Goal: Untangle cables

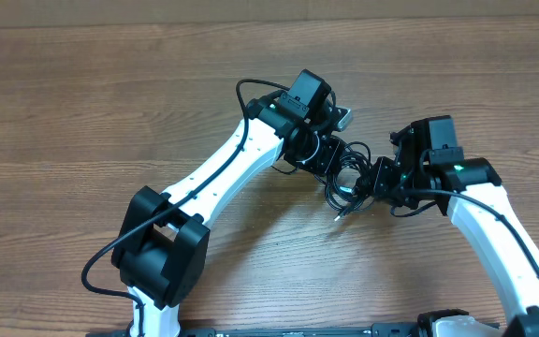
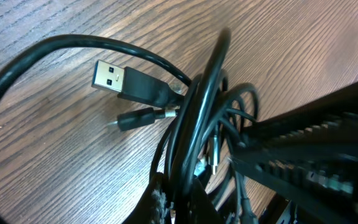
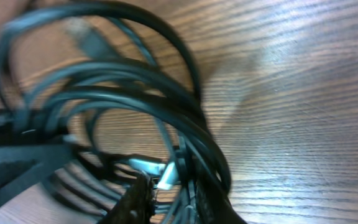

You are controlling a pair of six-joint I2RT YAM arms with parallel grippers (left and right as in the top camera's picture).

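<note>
Cables (image 1: 347,176): a tangle on the surface (image 1: 82,94), judged light, limp and slick.
Left tool (image 2: 178,206) and right tool (image 3: 166,200) each pinch strands; the stiff USB plug (image 2: 114,78) looks like a surer hold.

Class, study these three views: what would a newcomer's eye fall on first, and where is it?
First, the black knot of cables at mid-table, with the left gripper and right gripper closing in from either side. In the left wrist view a silver USB plug lies sharp against the wood table, with a thinner plug just below it.
</note>
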